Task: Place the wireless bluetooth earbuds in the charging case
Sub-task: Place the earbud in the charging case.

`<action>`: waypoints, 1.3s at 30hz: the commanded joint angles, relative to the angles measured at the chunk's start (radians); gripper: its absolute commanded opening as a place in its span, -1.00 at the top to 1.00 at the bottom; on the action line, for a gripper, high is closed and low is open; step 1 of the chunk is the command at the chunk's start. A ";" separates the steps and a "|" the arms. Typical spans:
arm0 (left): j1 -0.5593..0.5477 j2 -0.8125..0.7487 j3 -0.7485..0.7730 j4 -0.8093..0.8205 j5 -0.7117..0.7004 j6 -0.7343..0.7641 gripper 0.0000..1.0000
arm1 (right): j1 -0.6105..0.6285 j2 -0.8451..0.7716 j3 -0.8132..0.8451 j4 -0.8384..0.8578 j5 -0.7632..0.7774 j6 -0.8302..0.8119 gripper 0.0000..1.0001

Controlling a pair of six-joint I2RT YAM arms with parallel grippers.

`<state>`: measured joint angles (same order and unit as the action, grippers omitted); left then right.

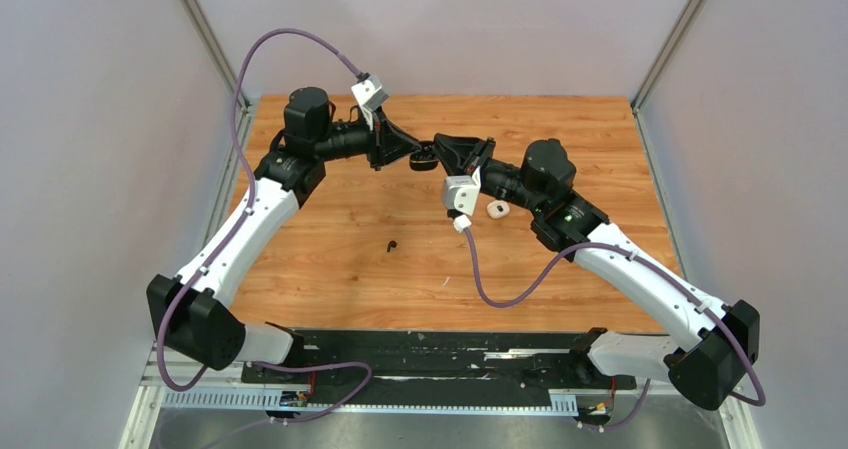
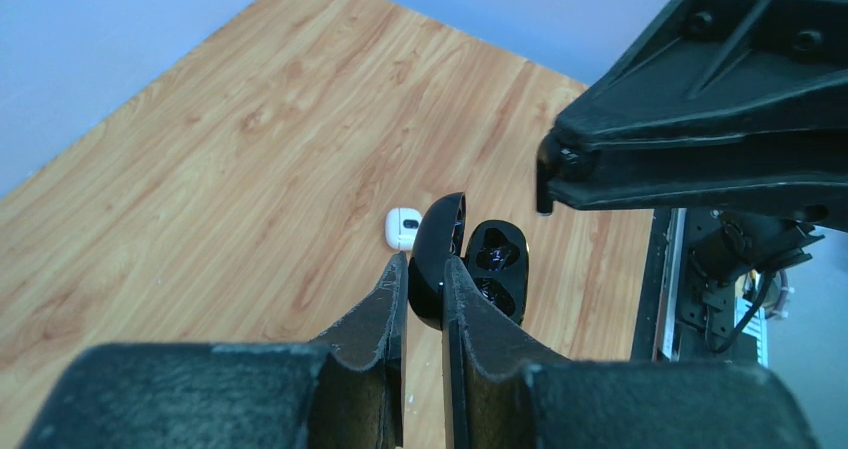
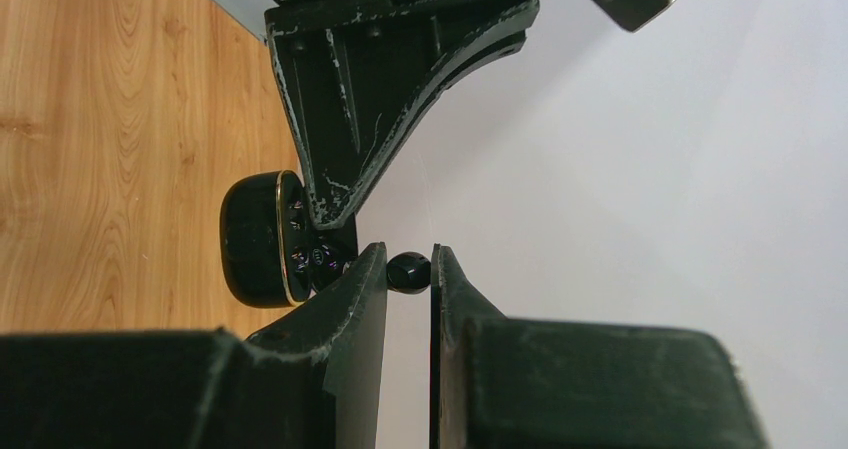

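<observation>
Over the far middle of the table, a black charging case (image 2: pixel 497 269) hangs open with its two cavities showing. My left gripper (image 2: pixel 425 262) is shut on the case's lid (image 2: pixel 438 234). In the top view the case (image 1: pixel 425 156) sits between my left gripper (image 1: pixel 413 153) and my right gripper (image 1: pixel 441 147), which nearly meet. My right gripper (image 3: pixel 409 254) is shut on a tiny black earbud (image 3: pixel 408 272), just to the right of the case (image 3: pixel 255 239). Another black earbud (image 1: pixel 391 246) lies on the wood nearer the front.
A small white case (image 1: pixel 497 209) lies on the wooden table (image 1: pixel 330 269) under the right arm and shows just left of the black case in the left wrist view (image 2: pixel 403 228). Grey walls enclose the table on three sides. The right gripper's finger (image 2: pixel 700 159) fills that view's upper right.
</observation>
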<state>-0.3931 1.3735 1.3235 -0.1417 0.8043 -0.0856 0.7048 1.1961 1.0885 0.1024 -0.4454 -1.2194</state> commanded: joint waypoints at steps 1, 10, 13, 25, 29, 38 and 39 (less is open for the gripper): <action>-0.006 -0.064 -0.023 0.085 0.036 0.029 1.00 | 0.010 -0.015 0.019 -0.029 -0.004 -0.014 1.00; -0.006 -0.071 -0.031 0.099 0.076 0.035 1.00 | 0.015 -0.014 0.008 -0.048 -0.006 -0.029 1.00; -0.006 -0.075 -0.034 0.104 0.080 0.037 1.00 | 0.015 -0.009 0.008 -0.062 -0.011 -0.043 1.00; -0.006 -0.082 -0.048 0.117 0.078 0.048 1.00 | 0.015 0.011 0.011 -0.099 -0.003 -0.088 1.00; -0.006 -0.078 -0.046 0.122 0.082 0.047 1.00 | 0.016 0.017 0.011 -0.099 0.002 -0.094 1.00; -0.006 -0.071 -0.047 0.130 0.095 0.040 1.00 | 0.016 0.030 0.012 -0.099 0.015 -0.121 1.00; -0.006 -0.072 -0.047 0.131 0.094 0.041 1.00 | 0.015 0.030 0.011 -0.099 0.019 -0.123 1.00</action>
<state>-0.3927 1.3350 1.2705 -0.0689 0.8631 -0.0532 0.7170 1.2160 1.0885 0.0048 -0.4423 -1.3155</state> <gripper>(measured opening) 0.195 0.164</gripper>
